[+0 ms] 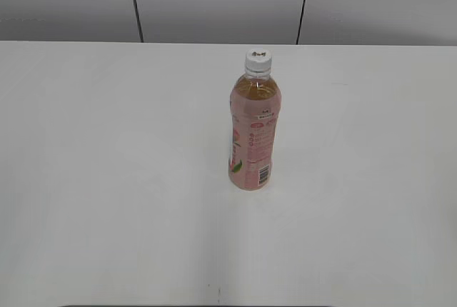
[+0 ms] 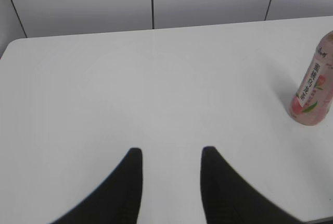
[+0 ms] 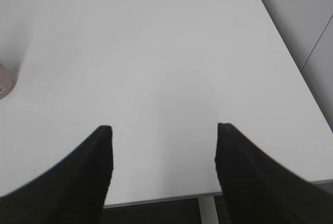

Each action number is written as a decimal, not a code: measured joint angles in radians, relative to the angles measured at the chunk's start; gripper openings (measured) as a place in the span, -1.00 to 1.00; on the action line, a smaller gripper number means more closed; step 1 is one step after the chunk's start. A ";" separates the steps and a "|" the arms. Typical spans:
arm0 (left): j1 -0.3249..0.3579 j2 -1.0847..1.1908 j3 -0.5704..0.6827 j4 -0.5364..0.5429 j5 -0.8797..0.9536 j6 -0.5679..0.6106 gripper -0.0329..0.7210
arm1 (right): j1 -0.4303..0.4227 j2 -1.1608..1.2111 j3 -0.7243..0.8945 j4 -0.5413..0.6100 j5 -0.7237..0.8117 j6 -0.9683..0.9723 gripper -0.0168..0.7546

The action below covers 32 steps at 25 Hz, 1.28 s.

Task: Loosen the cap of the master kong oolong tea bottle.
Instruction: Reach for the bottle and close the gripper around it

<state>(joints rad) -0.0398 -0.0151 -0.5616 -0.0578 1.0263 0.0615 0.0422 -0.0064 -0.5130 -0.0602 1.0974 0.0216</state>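
Note:
The master kong oolong tea bottle [image 1: 253, 132] stands upright near the middle of the white table, clear plastic with amber tea and a pink label. Its white cap [image 1: 259, 58] sits on top, with a small dark mark. The bottle also shows at the right edge of the left wrist view [image 2: 314, 87], and a sliver of its base shows at the left edge of the right wrist view [image 3: 4, 83]. My left gripper [image 2: 169, 153] is open and empty, far left of the bottle. My right gripper [image 3: 162, 130] is open and empty over the table's near right edge. Neither gripper shows in the exterior view.
The white table [image 1: 107, 178] ends at a grey panelled wall [image 1: 214, 0] behind. The table's right and front edges show in the right wrist view [image 3: 291, 67], with a table leg [image 3: 207, 209] below.

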 joint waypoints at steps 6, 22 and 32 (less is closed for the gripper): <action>0.000 0.000 0.000 0.000 0.000 0.000 -0.27 | 0.000 0.000 0.000 0.000 0.000 0.000 0.27; 0.000 0.000 0.000 0.000 0.000 0.000 -0.28 | 0.000 0.000 0.000 0.000 0.000 0.000 0.27; 0.000 0.000 0.000 0.000 0.000 0.000 -0.27 | 0.000 0.000 0.000 0.000 0.000 0.000 0.27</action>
<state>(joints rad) -0.0398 -0.0151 -0.5616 -0.0578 1.0263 0.0615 0.0422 -0.0064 -0.5130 -0.0602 1.0974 0.0216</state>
